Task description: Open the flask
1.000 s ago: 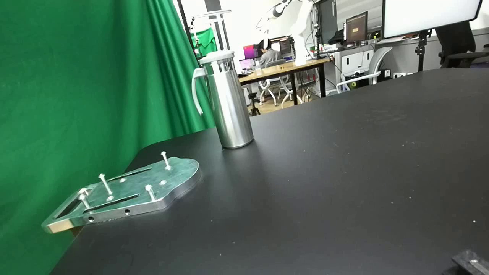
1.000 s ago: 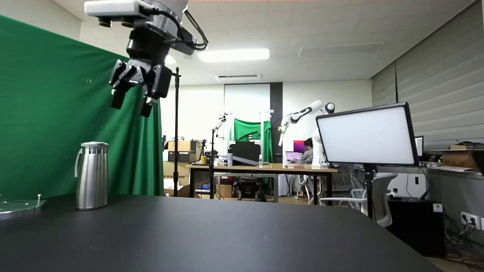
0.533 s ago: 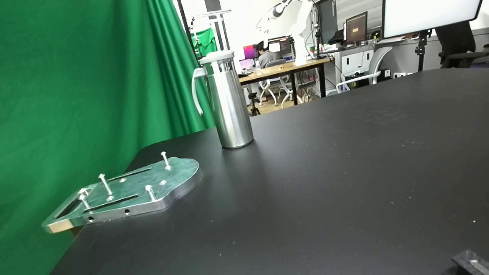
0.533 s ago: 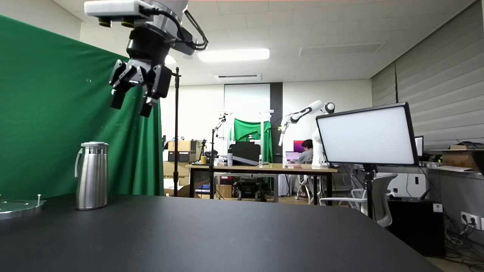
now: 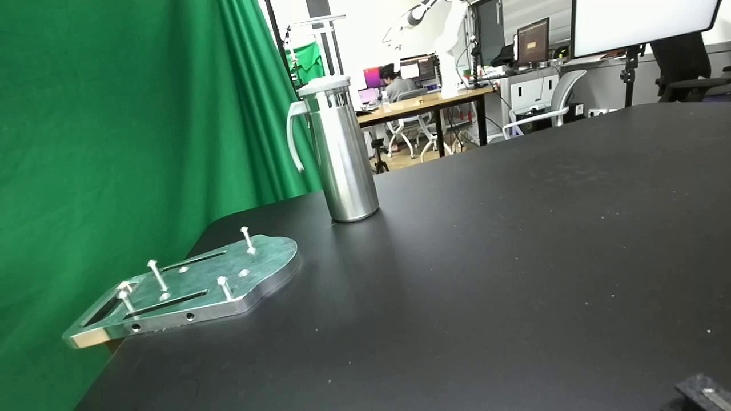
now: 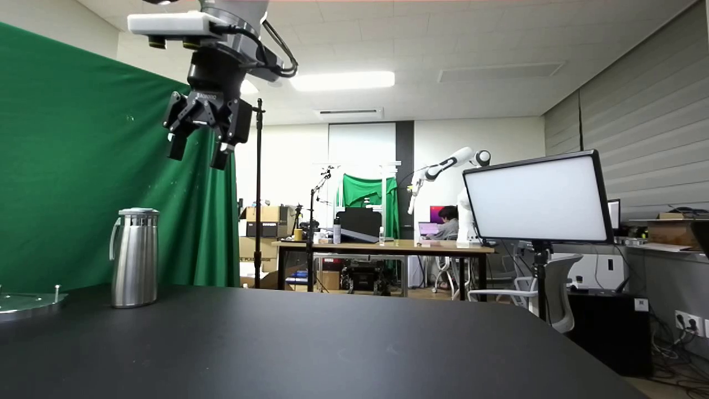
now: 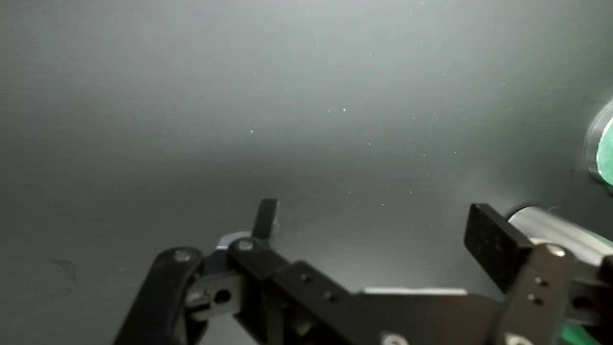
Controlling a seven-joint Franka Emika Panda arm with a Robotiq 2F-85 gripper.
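Note:
The flask (image 5: pixel 349 162) is a tall brushed-steel cylinder standing upright on the dark table. It also shows in an exterior view (image 6: pixel 135 266) at the left. Its lid (image 5: pixel 324 84) sits on top, and its handle (image 5: pixel 292 137) points toward the green curtain. My gripper (image 6: pixel 198 157) is open and empty, high above the table, above and to the right of the flask in that view. In the wrist view my gripper (image 7: pixel 373 207) has its jaws wide apart with only table between them. The flask (image 7: pixel 558 230) shows there at the right edge, partly hidden behind the right finger.
A flat green plate with pegs (image 5: pixel 262 260) lies on the table near the flask, at the table's edge. Its rounded end shows in the wrist view (image 7: pixel 607 153). A green curtain (image 5: pixel 143 142) hangs behind both. A small dark thing (image 5: pixel 705 394) shows at the lower right corner.
In an exterior view my wrist has dropped slightly and changed its tilt, and the fingertips have shifted a little to the right. The gripper stays open. The flask and plate have not moved.

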